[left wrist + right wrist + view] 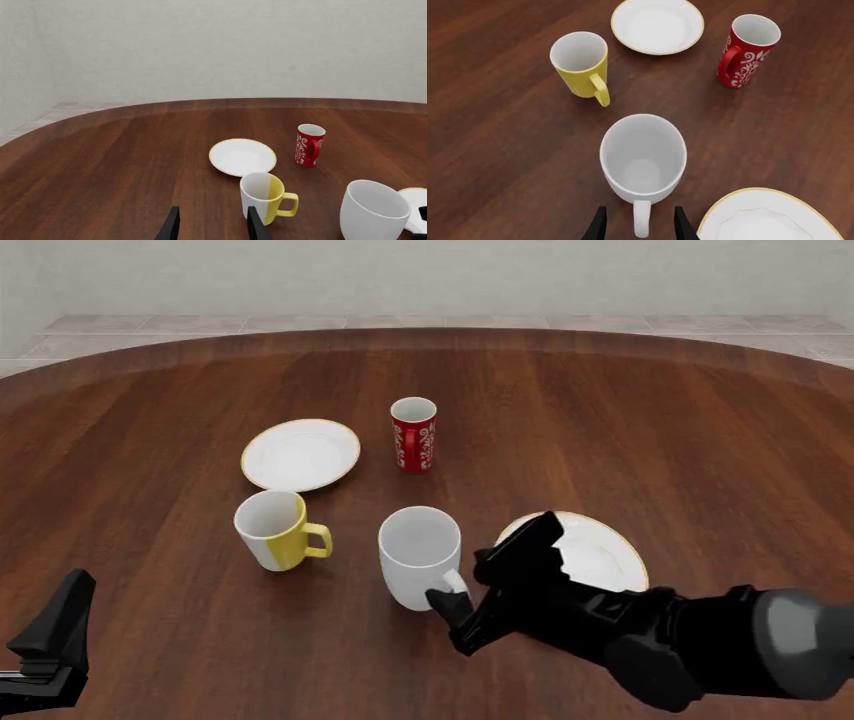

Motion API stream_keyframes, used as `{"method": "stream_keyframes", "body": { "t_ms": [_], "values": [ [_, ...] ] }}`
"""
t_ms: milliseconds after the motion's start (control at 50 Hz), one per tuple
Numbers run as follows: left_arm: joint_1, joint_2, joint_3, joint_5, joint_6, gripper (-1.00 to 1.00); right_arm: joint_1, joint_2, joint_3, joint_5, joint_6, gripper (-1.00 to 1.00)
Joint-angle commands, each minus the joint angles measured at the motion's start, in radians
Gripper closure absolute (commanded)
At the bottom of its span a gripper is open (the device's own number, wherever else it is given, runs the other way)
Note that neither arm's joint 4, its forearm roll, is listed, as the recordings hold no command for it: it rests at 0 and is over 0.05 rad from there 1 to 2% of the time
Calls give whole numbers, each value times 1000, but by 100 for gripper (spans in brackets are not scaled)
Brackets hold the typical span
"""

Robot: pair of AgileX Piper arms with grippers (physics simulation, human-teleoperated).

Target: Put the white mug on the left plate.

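The white mug [419, 558] stands upright on the table [641, 430], between the yellow-and-white mug [276, 530] and the larger plate [594, 550], well short of the left plate [300, 454]. The right pincer [457, 608] is open, its fingers straddling the mug's handle [641, 220] without clamping it. The left pincer [212, 226] is open and empty, low at the table's near left. The red patterned cup [414, 435] stands just beside the left plate.

We see the right arm [694, 635] as a bulky matte black body of blocky, faceted housings, ending behind in a rounded grey joint. Ahead of that, its gripper [461, 610] carries slim, flat black fingers. The left gripper [47, 650] shows angular black too.
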Motion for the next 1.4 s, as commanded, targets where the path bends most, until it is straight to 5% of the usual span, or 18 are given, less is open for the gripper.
{"method": "stream_keyframes", "body": {
  "t_ms": [20, 1400],
  "values": [
    [0, 0, 0, 0, 0, -100, 2, 12, -1, -7, 3, -100],
    [0, 0, 0, 0, 0, -100, 0, 101, 2, -64, 20, -100]
  ]
}}
